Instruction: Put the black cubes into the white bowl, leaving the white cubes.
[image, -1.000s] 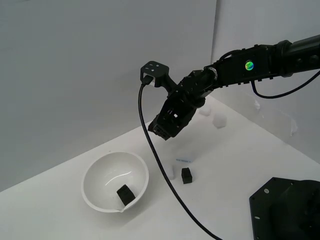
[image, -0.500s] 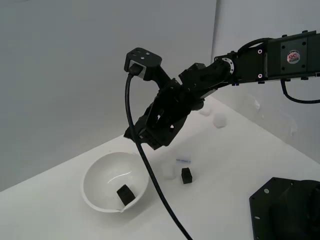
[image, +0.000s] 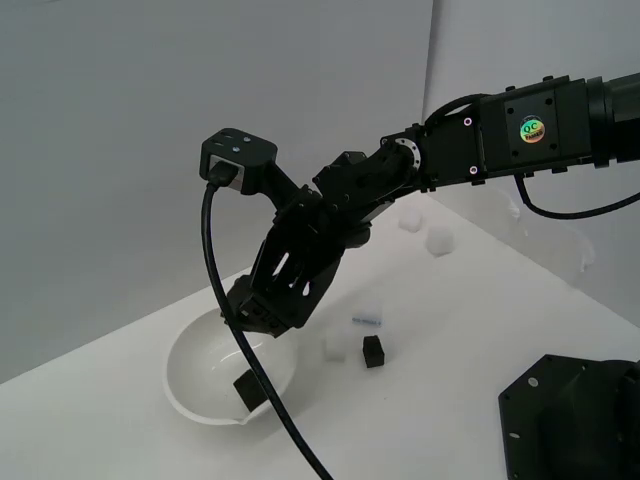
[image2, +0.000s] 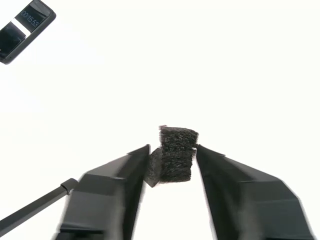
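My gripper (image: 252, 312) hangs over the far rim of the white bowl (image: 183, 392), at the exterior view's left. In the wrist view the gripper (image2: 172, 156) is shut on a black cube (image2: 176, 159), held between both fingers over bright white. A second black cube (image: 250, 388) lies inside the bowl. A third black cube (image: 373, 351) sits on the table to the bowl's right, next to a white cube (image: 335, 345). Another white cube (image: 367, 319) with a bluish mark lies just behind it. Two more white cubes (image: 438, 241) (image: 408, 221) sit farther back.
A black base plate (image: 572, 420) stands at the exterior view's lower right. The arm's cable (image: 262, 400) hangs down across the bowl. A black piece with a white label (image2: 24, 26) shows in a corner of the wrist view.
The arm has swung toward the exterior view's left and lowered, from above the table cubes to over the bowl. The cubes on the table and in the bowl have not moved.
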